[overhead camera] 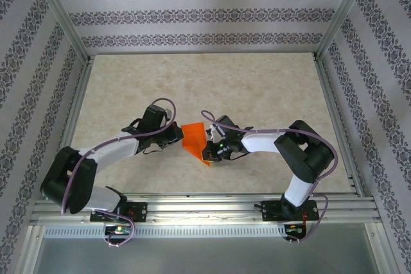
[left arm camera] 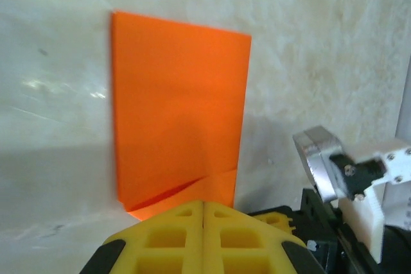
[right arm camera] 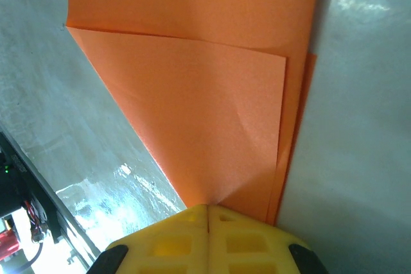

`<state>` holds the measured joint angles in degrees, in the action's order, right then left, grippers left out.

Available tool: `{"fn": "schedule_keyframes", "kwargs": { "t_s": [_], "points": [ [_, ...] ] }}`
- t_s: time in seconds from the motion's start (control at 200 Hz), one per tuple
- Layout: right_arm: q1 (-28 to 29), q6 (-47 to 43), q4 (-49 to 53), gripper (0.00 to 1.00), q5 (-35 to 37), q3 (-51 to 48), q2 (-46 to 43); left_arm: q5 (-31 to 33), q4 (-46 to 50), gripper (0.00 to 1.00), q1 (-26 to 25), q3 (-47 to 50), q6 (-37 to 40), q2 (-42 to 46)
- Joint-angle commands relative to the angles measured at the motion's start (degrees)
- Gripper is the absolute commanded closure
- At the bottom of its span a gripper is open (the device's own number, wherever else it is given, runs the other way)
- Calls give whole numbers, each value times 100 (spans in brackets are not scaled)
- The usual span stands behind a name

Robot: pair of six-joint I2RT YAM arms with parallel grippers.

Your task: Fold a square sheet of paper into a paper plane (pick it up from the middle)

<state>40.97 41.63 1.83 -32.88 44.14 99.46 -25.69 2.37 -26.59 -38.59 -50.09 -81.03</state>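
The orange square sheet of paper (overhead camera: 194, 138) is partly lifted off the table, folded in half into a narrow rectangle (left arm camera: 176, 107). One corner is folded over as a diagonal flap (right arm camera: 205, 113); it is a folded sheet, not a paper plane. My left gripper (overhead camera: 178, 134) is shut, and its yellow tips (left arm camera: 203, 202) grip the sheet's near short edge. From the opposite side my right gripper (overhead camera: 207, 147) is also shut. Its tips (right arm camera: 207, 206) pinch the pointed end of the flap. The sheet is pinched between both pairs of jaws.
The beige table (overhead camera: 257, 88) is ringed by an aluminium frame (overhead camera: 192, 203) and patterned walls. The two wrists face each other closely across the sheet. The right gripper's body (left arm camera: 350, 178) stands just right of the left fingers.
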Motion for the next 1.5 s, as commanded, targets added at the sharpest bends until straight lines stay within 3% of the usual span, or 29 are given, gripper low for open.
{"fn": "schedule_keyframes", "kwargs": {
  "t_s": [0.0,0.275,0.57,0.954,1.154,1.494],
  "points": [
    [-50,-120,627,100,325,-81,82,-246,-386,96,-264,-75,-39,-417],
    [-53,-120,612,100,281,-90,48,359,-418,100,-514,35,-244,-1195],
    [21,167,-28,100,-359,176,-375,512,-167,100,-515,298,-146,-1222],
    [205,89,219,100,-206,885,618,418,-251,100,-514,253,-153,-1222],
    [148,6,424,100,-51,564,746,516,-203,100,-518,276,-177,-1263],
    [21,-44,348,100,-366,-380,-303,634,-138,100,-514,337,-244,-1266]
  ]
}}
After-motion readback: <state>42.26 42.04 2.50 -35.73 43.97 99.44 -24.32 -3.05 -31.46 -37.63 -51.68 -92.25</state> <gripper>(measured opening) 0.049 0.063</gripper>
